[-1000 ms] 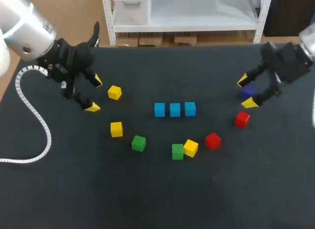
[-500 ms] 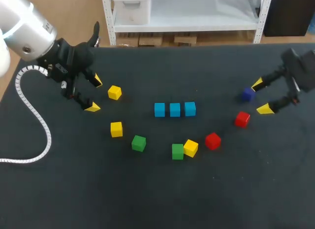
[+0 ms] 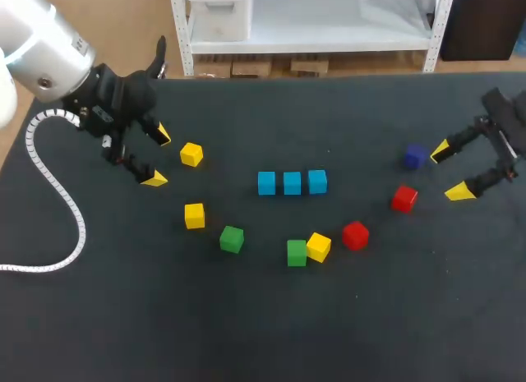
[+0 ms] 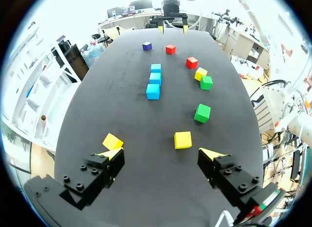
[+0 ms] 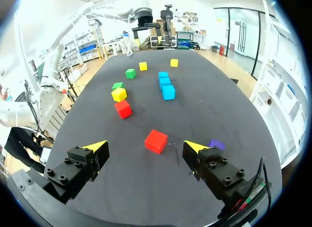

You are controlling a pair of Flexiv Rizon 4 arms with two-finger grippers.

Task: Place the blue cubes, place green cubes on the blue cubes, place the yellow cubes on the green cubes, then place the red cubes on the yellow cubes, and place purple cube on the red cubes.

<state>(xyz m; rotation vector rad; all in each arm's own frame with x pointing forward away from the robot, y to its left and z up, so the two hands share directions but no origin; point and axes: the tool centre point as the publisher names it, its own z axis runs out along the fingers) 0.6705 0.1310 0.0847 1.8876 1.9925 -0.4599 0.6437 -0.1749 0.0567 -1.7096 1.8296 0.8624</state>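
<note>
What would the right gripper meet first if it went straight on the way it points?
Probably the nearer red cube, just ahead between the right gripper's open fingers; the purple cube sits aside.

Head view: right arm (image 3: 503,111) is cut off at the frame's edge, only the black wrist and right gripper (image 3: 450,170) show. Left arm (image 3: 41,45) is cut at the corner. White coiled cable (image 3: 81,230) runs out of frame.

Left wrist view: small yellow cube (image 4: 111,140) is partly hidden behind a finger of the left gripper (image 4: 161,151). The right gripper is just two tiny yellow tips at the table's far end.

Right wrist view: small purple cube (image 5: 217,144) is partly hidden behind the right gripper's finger.
</note>
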